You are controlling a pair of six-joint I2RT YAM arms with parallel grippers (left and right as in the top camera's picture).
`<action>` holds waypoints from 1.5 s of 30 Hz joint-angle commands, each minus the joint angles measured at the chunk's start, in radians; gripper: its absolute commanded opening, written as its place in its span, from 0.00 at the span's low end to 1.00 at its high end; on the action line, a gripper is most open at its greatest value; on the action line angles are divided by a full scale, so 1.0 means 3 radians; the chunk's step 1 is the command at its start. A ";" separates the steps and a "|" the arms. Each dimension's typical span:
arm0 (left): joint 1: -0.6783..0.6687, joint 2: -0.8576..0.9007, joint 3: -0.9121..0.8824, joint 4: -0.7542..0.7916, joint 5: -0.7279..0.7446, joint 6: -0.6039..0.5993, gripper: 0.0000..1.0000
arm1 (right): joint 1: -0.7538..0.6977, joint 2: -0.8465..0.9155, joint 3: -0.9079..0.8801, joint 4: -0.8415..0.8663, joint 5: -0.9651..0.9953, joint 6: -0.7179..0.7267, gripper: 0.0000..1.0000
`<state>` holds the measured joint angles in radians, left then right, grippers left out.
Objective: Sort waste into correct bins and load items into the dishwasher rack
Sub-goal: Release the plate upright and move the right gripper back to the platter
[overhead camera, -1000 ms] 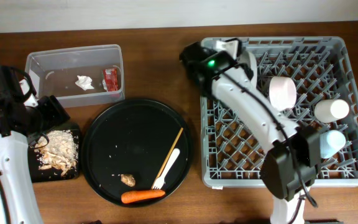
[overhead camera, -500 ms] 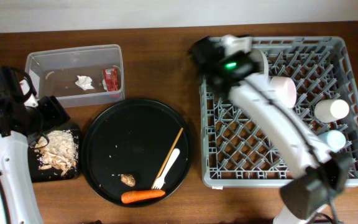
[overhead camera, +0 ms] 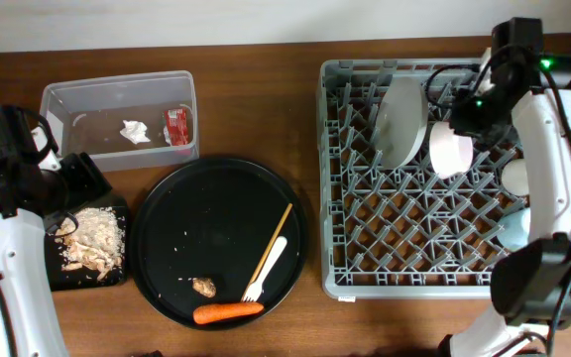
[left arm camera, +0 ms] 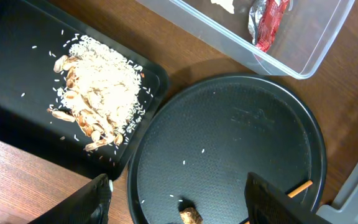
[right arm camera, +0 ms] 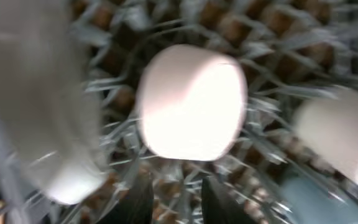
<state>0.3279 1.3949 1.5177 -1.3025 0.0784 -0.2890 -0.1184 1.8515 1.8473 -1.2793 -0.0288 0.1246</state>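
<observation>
My left gripper (overhead camera: 65,216) hangs open and empty over the shallow black tray (overhead camera: 62,270), which holds beige food scraps (overhead camera: 95,238). In the left wrist view the open jaws (left arm camera: 185,202) straddle the brown lump (left arm camera: 189,216). The clear tub (overhead camera: 117,91) holds the tissue (overhead camera: 135,131) and the red wrapper (overhead camera: 176,124). The carrot (overhead camera: 228,312), brown lump (overhead camera: 204,287), fork (overhead camera: 266,268) and chopstick (overhead camera: 271,246) lie on the round black tray (overhead camera: 196,213). My right gripper (overhead camera: 467,114) is mostly shut and empty above the grey rack (overhead camera: 365,283), just beyond the pink-white bowl (overhead camera: 451,151). The white plate (overhead camera: 401,124) stands on edge in the rack.
The small white cup (overhead camera: 513,177) and light blue cup (overhead camera: 512,230) sit at the rack's right side, partly hidden by my right arm. The right wrist view is blurred and shows the bowl (right arm camera: 191,102), plate (right arm camera: 36,93) and white cup (right arm camera: 340,134).
My right arm has swung from the rack's back left corner to its back right, leaving the plate standing uncovered in the rack. The left arm has not moved.
</observation>
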 commanded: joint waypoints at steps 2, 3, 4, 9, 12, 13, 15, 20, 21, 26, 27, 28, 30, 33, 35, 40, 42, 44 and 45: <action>0.0014 -0.0025 0.0023 -0.0013 0.0037 -0.0033 0.68 | 0.0089 0.0187 -0.0006 0.0037 -0.0764 -0.0350 0.30; 0.0014 -0.0025 0.0023 -0.0013 0.0037 -0.0033 0.68 | 0.0106 0.0224 -0.0009 0.0038 -0.0946 -0.0476 0.30; 0.0014 -0.0025 0.0023 -0.0013 0.0037 -0.0033 0.68 | 0.0122 0.0248 -0.0010 0.0034 -0.1105 -0.0581 0.30; 0.0014 -0.0025 0.0023 -0.0014 0.0036 -0.0032 0.68 | 0.0212 0.0284 -0.0011 -0.0062 -0.1778 -0.1186 0.29; 0.0014 -0.0025 0.0023 -0.0014 0.0036 -0.0032 0.68 | 0.0242 0.0284 -0.0011 -0.0154 -0.1859 -0.1275 0.29; 0.0014 -0.0025 0.0023 -0.0015 0.0036 -0.0033 0.68 | 0.0242 0.0282 -0.0011 -0.0179 -0.1860 -0.1275 0.29; 0.0014 -0.0025 0.0023 -0.0028 0.0037 -0.0032 0.68 | 0.0240 0.0262 -0.0010 -0.0242 -0.1832 -0.1274 0.30; 0.0014 -0.0025 0.0023 -0.0038 0.0037 -0.0032 0.73 | 0.0242 0.0067 -0.0010 -0.0381 -0.1544 -0.1144 0.40; 0.0014 -0.0025 0.0023 -0.0039 0.0037 -0.0032 0.73 | 0.0242 0.0006 -0.0010 -0.0407 -0.1464 -0.1088 0.43; 0.0014 -0.0025 0.0023 -0.0036 0.0036 -0.0032 0.74 | 0.0365 -0.0507 -0.0010 -0.0605 -0.1406 -0.0754 0.48; 0.0014 -0.0025 0.0023 -0.0036 0.0036 -0.0032 0.74 | 0.0463 -0.0608 -0.0010 -0.0637 -0.1406 -0.0676 0.49; 0.0014 -0.0025 0.0023 -0.0034 0.0036 -0.0033 0.74 | 0.0561 -0.0679 -0.0011 -0.0661 -0.1387 -0.0599 0.49; 0.0014 -0.0025 0.0023 -0.0036 0.0036 -0.0032 0.74 | 0.0871 -0.0807 -0.0011 -0.0684 -0.1223 -0.0378 0.50; 0.0014 -0.0025 0.0023 -0.0033 0.0034 -0.0032 0.74 | 0.1461 -0.0852 -0.0011 -0.0688 -0.1001 0.0006 0.52; 0.0014 -0.0025 0.0023 -0.0028 0.0036 -0.0032 0.74 | 0.1827 -0.0801 -0.0011 -0.0650 -0.0908 0.0200 0.52; 0.0014 -0.0025 0.0023 -0.0031 0.0036 -0.0032 0.74 | 0.2650 -0.0467 -0.0019 -0.0498 -0.0426 0.0862 0.53; 0.0014 -0.0025 0.0023 -0.0039 0.0036 -0.0032 0.74 | 0.2842 -0.0245 -0.0019 -0.0420 -0.0299 0.1127 0.53; 0.0014 -0.0025 0.0023 -0.0041 0.0036 -0.0032 0.75 | 0.2944 0.0011 -0.0018 -0.0329 -0.0299 0.1286 0.53; 0.0014 -0.0025 0.0023 -0.0041 0.0034 -0.0032 0.74 | 0.2968 0.0173 -0.0019 -0.0306 -0.0299 0.1422 0.53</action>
<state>0.3279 1.3949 1.5177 -1.3132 0.0784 -0.2924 0.7528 1.8168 1.8473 -1.3804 -0.1753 0.4133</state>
